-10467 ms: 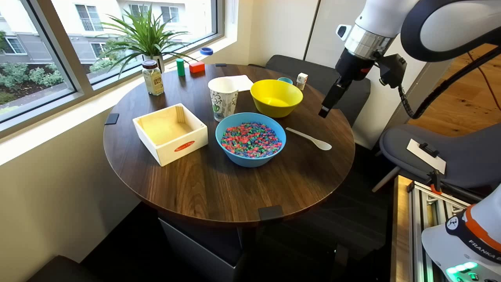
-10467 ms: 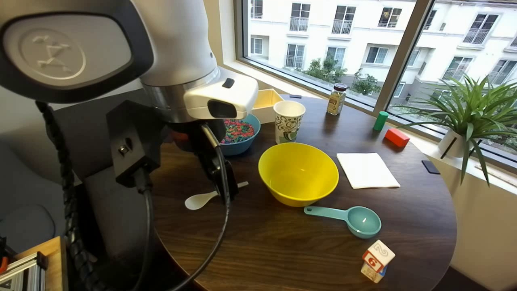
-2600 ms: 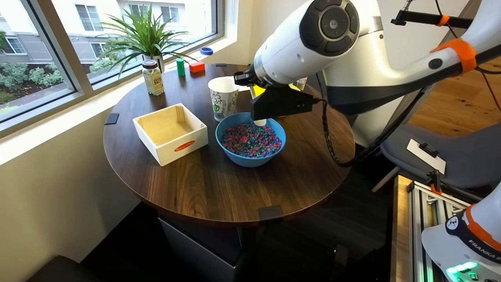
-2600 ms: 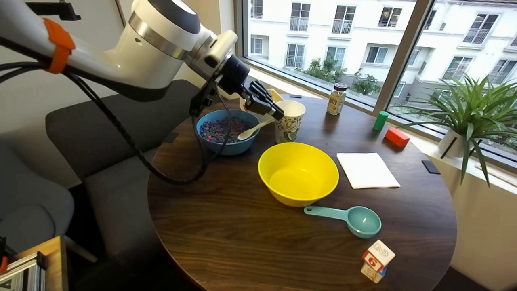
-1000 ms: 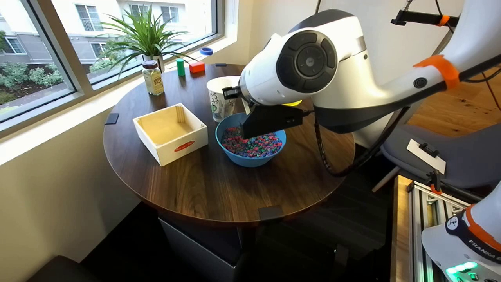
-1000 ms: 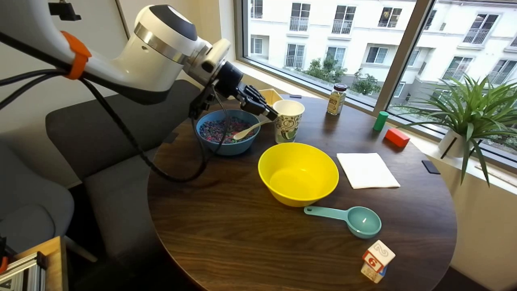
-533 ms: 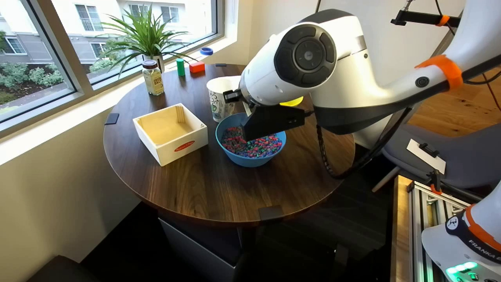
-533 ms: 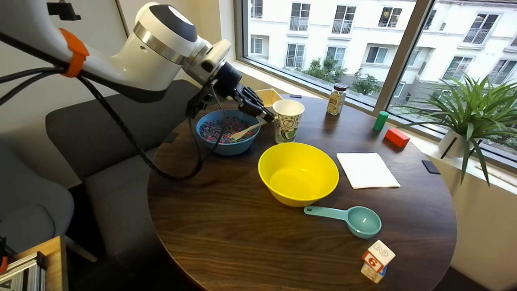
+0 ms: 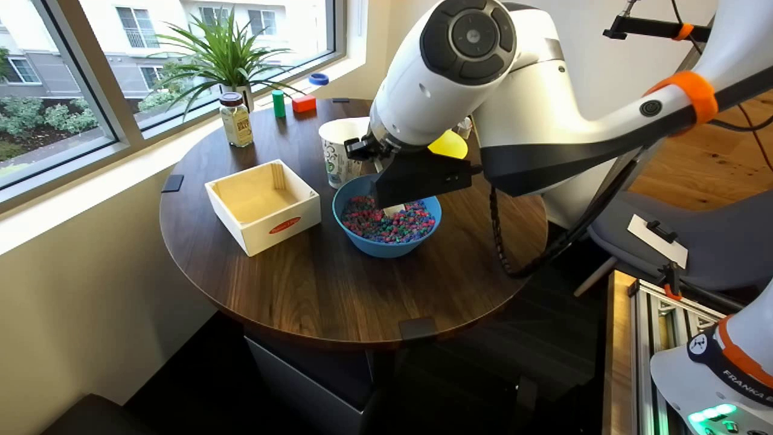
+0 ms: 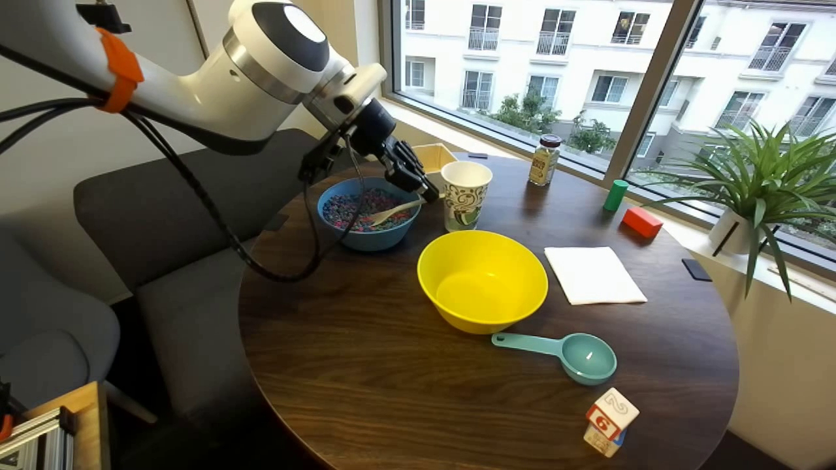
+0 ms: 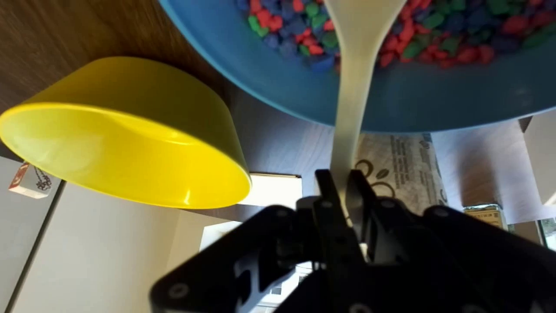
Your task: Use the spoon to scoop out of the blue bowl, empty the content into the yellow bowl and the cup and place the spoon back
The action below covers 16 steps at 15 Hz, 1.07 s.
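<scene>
I lean over a round wood-grain table [image 10: 392, 391]. The blue bowl [image 9: 386, 249] stands on it, the yellow bowl [image 10: 480, 321] nearby, and the patterned paper cup [image 10: 466, 199] upright just beside the blue one. My gripper [image 11: 341, 183] has both fingers [image 11: 324, 188] clamped on the handle of a pale spoon [image 11: 354, 87], which slants into the blue bowl, its head down among small red, blue and green pieces [image 11: 299, 28].
</scene>
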Motion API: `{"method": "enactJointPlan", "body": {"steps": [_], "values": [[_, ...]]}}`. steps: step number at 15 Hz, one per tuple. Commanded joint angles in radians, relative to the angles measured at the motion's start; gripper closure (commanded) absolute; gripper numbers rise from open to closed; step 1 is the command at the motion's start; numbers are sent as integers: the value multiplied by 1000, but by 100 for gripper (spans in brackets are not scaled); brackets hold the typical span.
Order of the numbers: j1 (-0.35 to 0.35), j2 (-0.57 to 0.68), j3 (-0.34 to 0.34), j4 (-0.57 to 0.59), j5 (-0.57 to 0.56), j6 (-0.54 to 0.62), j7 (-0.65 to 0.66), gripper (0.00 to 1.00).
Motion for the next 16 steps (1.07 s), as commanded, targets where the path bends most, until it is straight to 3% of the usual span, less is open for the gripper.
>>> {"method": "enactJointPlan", "body": {"steps": [1,11,16], "values": [[-8,-7,-12,0,115,45,-83,97],[-17,-21,-46,22,386,48,-275,97],[-15,-47,-74,28,448,23,-317,97]]}}
